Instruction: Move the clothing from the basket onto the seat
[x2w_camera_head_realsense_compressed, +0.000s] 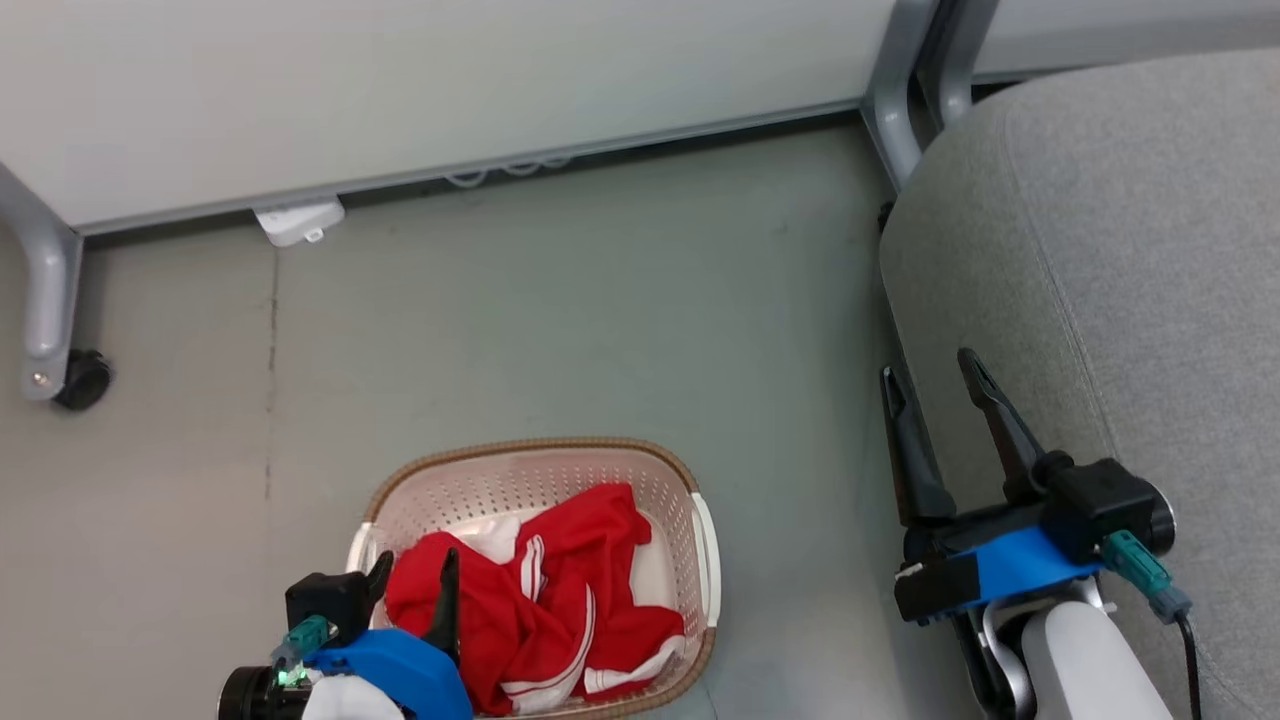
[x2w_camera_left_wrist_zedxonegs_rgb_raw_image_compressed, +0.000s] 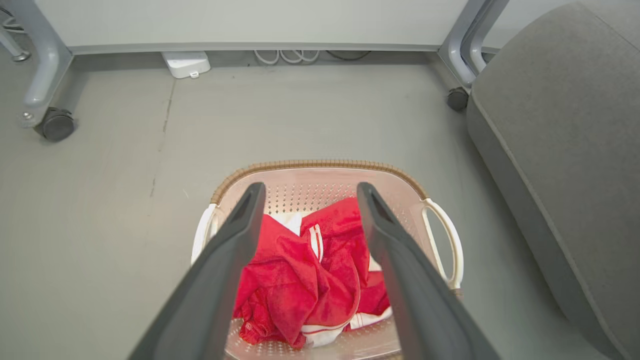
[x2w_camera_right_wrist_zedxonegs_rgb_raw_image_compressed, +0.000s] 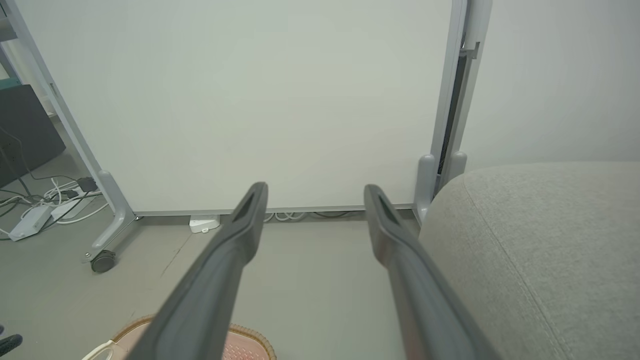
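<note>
Clothing (x2w_camera_head_realsense_compressed: 540, 590) has to end up on the seat (x2w_camera_head_realsense_compressed: 1130, 250), the biggest thing in view: a broad grey upholstered cushion on the robot's right, well apart from the load. Next in size, the basket (x2w_camera_head_realsense_compressed: 530, 445) stands on the floor (x2w_camera_head_realsense_compressed: 600, 300) before the left arm. The red garments with white stripes lie crumpled inside it, heaped toward the near side. They look soft, light and limp, so they will likely sag and trail when lifted and could catch on the rim. A raised fold near the middle of the heap seems the best place to pinch. The left hand (x2w_camera_head_realsense_compressed: 416, 560) is poised over the heap, fingers spread wide and holding nothing. The right hand (x2w_camera_head_realsense_compressed: 928, 365), just as wide and empty, hovers at the seat's edge.
</note>
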